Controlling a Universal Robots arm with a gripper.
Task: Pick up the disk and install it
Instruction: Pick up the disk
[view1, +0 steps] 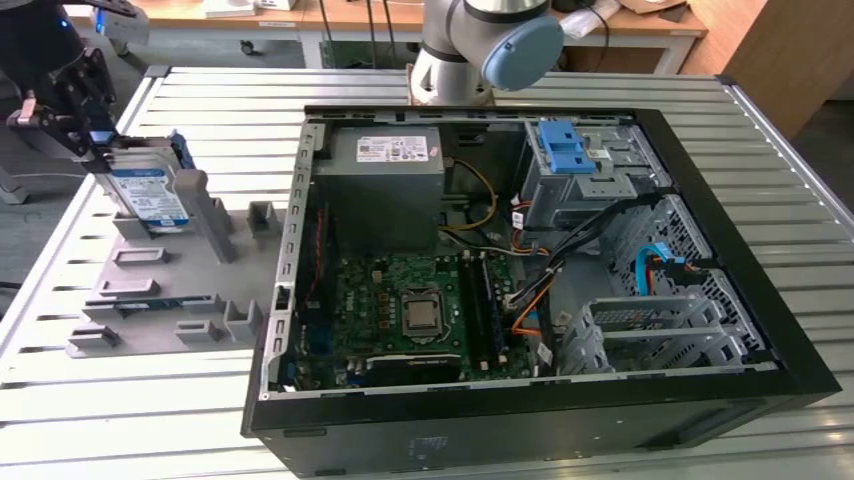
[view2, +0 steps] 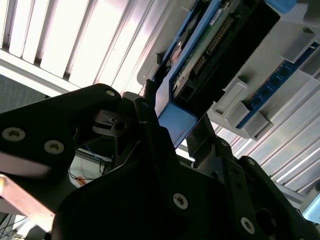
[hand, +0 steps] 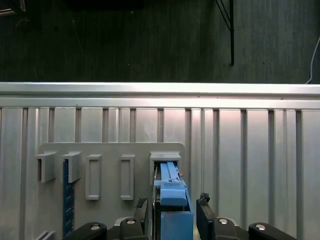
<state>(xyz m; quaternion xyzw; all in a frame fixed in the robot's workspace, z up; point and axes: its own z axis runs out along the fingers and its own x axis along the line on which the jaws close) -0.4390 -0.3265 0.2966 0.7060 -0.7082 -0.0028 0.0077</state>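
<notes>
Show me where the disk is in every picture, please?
Exterior view: the disk stands in the grey holder at the exterior view's left, by the claw.
First wrist view: the disk edge-on, blue, in the holder's slot.
Second wrist view: the disk's blue frame and circuit board.
Shared landmark: the grey holder.

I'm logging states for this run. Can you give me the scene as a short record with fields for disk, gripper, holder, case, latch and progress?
disk: upright in the grey holder, on the exterior view's left
gripper: at the disk's top end
holder: on the slatted table, beside the case
case: open, on its side, motherboard showing
latch: blue, on the drive cage inside the case
progress: disk in the holder, not yet installed
</notes>
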